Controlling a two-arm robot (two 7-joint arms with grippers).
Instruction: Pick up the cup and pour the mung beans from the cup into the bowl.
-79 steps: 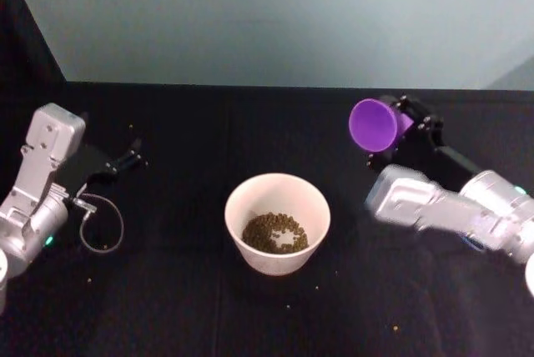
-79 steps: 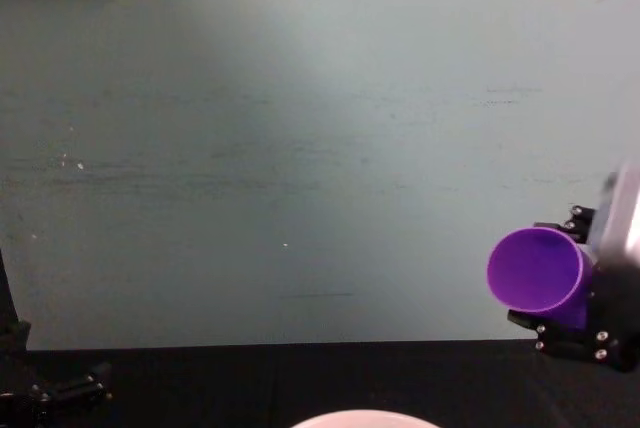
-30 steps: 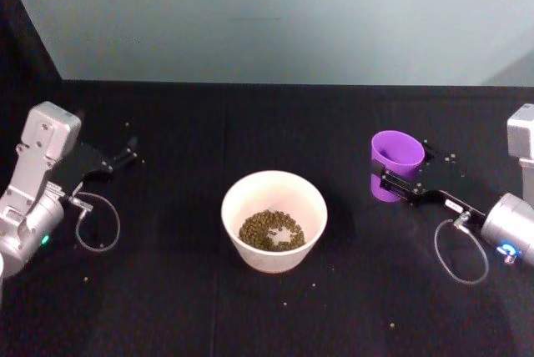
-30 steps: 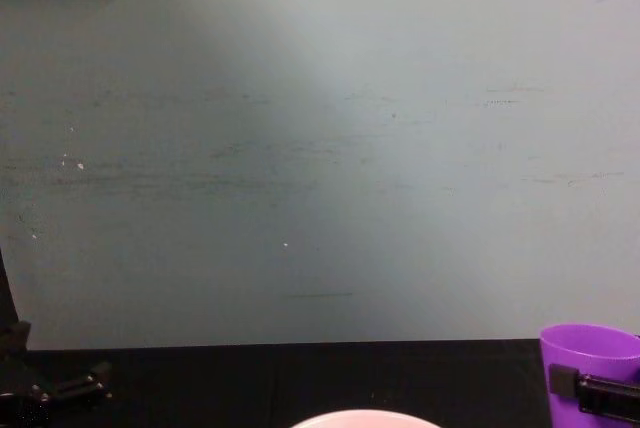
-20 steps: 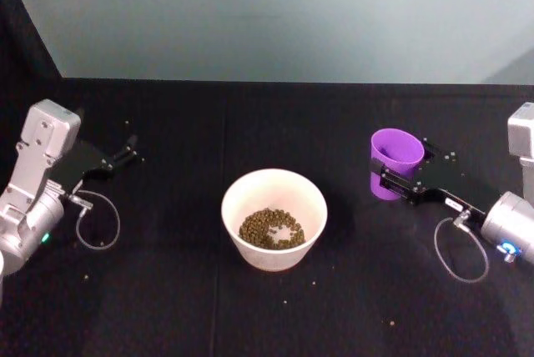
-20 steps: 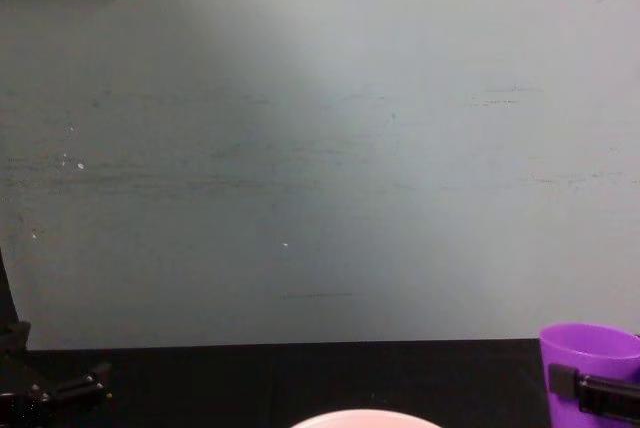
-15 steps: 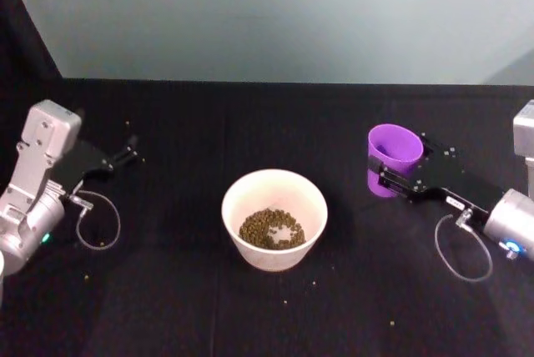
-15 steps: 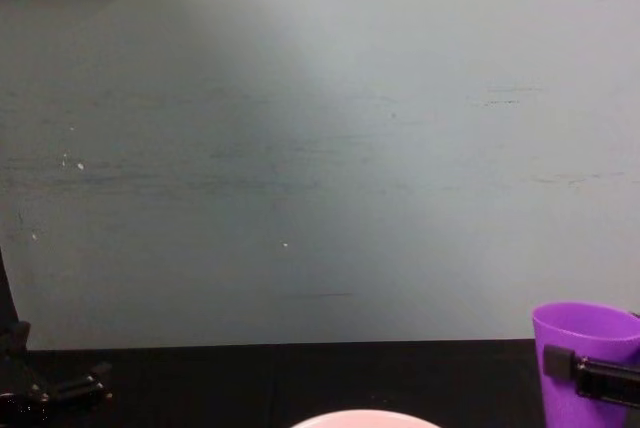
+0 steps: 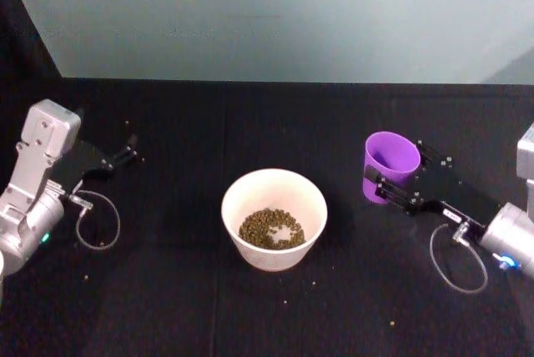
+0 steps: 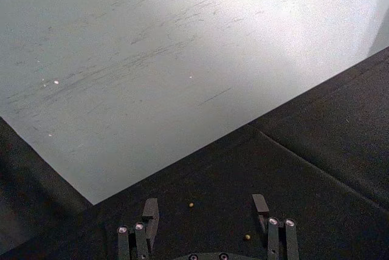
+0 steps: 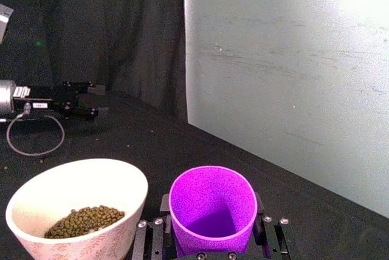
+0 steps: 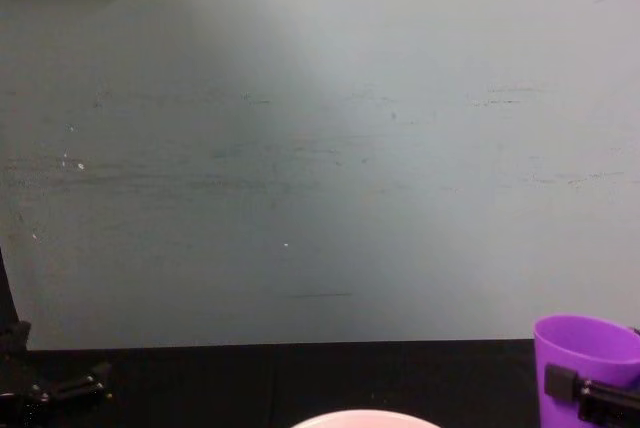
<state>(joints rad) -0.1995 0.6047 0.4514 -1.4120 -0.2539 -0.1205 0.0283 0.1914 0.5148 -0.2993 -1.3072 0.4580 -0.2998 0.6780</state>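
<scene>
Now upright, the cup [image 9: 390, 165] is held above the right of the black desk [image 9: 267, 307], where 2.6 seconds ago it was lifted and tipped on its side with its mouth turned toward the bowl. Over the last second it has crept slightly left, toward the bowl, and stayed upright. Nearest the robot, the bowl [image 9: 274, 218] sits at mid-desk with a layer of mung beans [image 9: 271, 228] in its bottom, unchanged through all the frames; a few stray beans dot the cloth around it. To its right and a little farther off, the right gripper [image 9: 385, 183] reaches in from the right, its jaws clamped on the cup's lower wall, one finger on each side. The right wrist view looks down into the cup [image 11: 211, 206], which looks empty, with the bowl [image 11: 78, 208] just beside it. Over at the far left, well apart from both, the left gripper [image 9: 125, 153] hovers low over the desk with jaws apart and nothing between them, in the same spot as before.
</scene>
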